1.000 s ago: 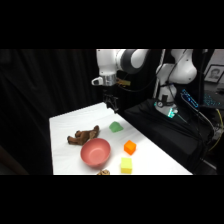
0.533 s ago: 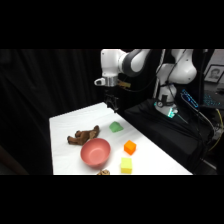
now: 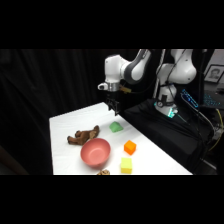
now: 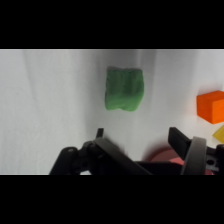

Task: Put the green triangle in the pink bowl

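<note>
The green triangle lies on the white table, a light-green wedge, alone and untouched. In the wrist view the green triangle sits above and between the two fingers. My gripper hangs well above and behind it, high off the table. The gripper is open with nothing between its fingers. The pink bowl stands nearer the front of the table, left of the blocks; its rim shows behind the linkage in the wrist view.
An orange block and a yellow cube lie in front of the triangle, right of the bowl. A brown toy lies just behind the bowl. A small brown thing sits at the front edge. Black cloth borders the table's right side.
The gripper has come down a little toward the green triangle. Nothing on the table has moved.
</note>
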You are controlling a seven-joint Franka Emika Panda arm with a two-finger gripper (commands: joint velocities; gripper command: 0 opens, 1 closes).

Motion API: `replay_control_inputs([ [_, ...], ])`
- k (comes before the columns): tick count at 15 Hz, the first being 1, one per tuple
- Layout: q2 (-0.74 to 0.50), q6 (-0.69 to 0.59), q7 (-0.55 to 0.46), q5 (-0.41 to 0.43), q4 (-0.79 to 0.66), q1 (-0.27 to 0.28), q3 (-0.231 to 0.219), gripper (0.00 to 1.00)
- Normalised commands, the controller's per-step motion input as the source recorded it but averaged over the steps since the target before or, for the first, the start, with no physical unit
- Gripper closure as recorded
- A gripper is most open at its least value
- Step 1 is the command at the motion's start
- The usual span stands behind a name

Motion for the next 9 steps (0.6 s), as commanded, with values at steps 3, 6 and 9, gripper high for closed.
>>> replay_control_inputs([
  [3,0.15,0.34,-0.03,-0.029,-0.08,-0.050,-0.007,0.00],
  [6,0.14,0.30,-0.02,-0.029,-0.07,-0.061,0.004,0.00],
  [9,0.12,0.28,-0.03,-0.005,-0.07,-0.067,0.028,0.00],
])
